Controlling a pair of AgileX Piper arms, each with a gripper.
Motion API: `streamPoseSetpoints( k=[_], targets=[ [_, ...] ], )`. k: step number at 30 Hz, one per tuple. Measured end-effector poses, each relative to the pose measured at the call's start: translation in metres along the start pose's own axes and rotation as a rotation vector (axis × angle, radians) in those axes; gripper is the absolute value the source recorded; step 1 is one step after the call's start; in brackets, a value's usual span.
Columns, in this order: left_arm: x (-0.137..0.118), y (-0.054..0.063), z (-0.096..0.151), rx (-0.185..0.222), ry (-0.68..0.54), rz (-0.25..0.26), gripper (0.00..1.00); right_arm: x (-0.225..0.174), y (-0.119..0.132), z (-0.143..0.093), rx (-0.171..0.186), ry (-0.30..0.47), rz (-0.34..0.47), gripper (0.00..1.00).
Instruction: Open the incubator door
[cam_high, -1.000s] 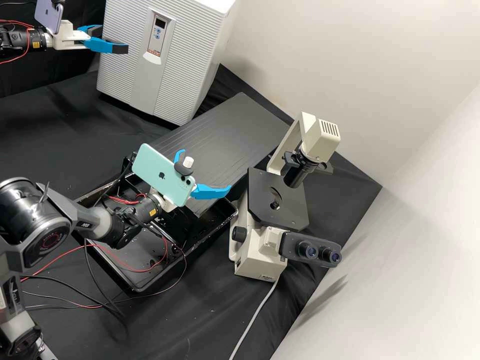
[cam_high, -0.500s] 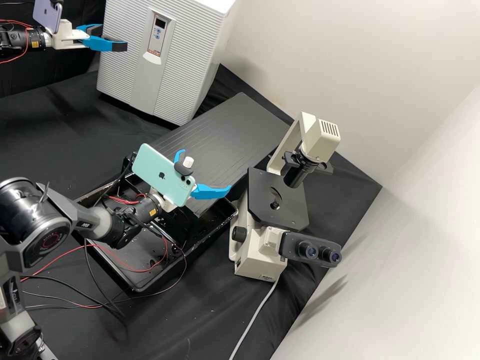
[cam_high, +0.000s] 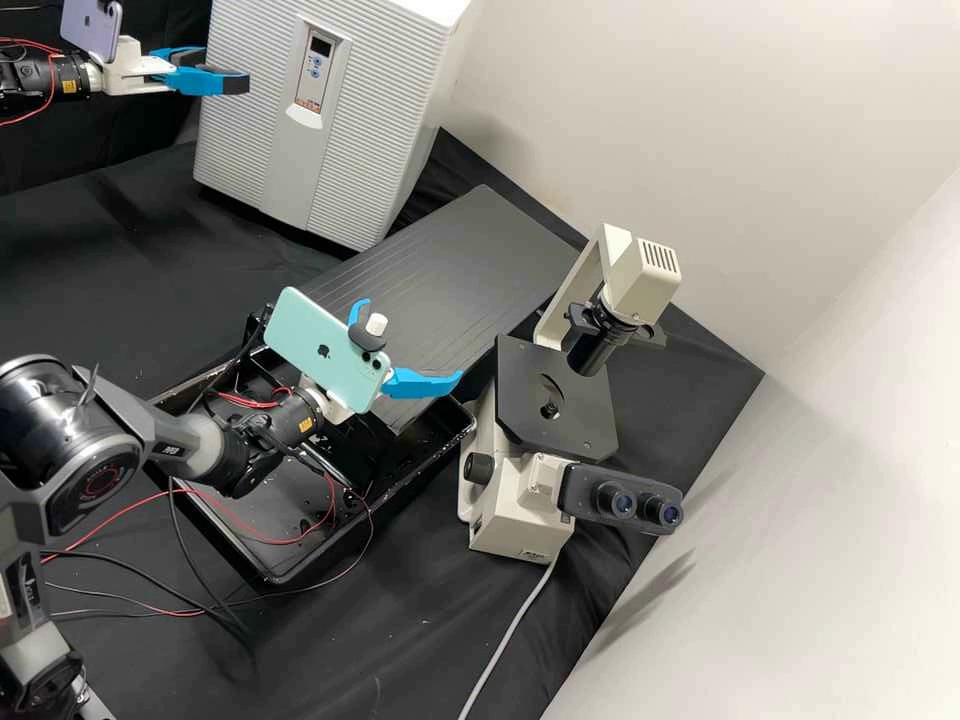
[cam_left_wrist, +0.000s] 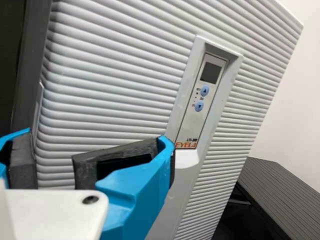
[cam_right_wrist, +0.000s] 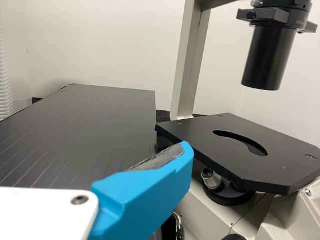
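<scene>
The incubator (cam_high: 370, 110), pale grey with a ribbed front door and a control panel, stands at the back left, its door closed in the high view. My left gripper (cam_high: 228, 76) is level with the panel, left of it, in front of the door's left part. In the left wrist view the ribbed door (cam_left_wrist: 115, 65) lies behind my left gripper (cam_left_wrist: 55, 167), whose fingers stand apart with nothing between them. My right gripper (cam_high: 411, 340) stays above the black tray's far end, fingers wide apart and empty. One blue finger (cam_right_wrist: 145, 195) shows in the right wrist view.
A cream microscope (cam_high: 520, 500) with a black stage stands right of my right gripper. A dark grooved board (cam_high: 470, 260) lies between incubator and microscope. The black tray (cam_high: 265, 570) holds cables below the right arm. A white wall rises on the right.
My left gripper has shifted slightly up and to the left in the high view, in front of the incubator. My right gripper and the incubator have not moved.
</scene>
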Motion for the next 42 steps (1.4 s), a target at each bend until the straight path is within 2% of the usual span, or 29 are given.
streamPoseSetpoints(
  k=[33,42],
  targets=[
    [-0.0029,0.0021,-0.0078,-0.075,0.081,0.024,0.0,0.0,0.0,0.0,0.0,0.0,0.0,1.0],
    [-0.0052,0.0038,-0.007,-0.074,0.1,0.015,0.0,0.0,0.0,0.0,0.0,0.0,0.0,1.0]
  ],
)
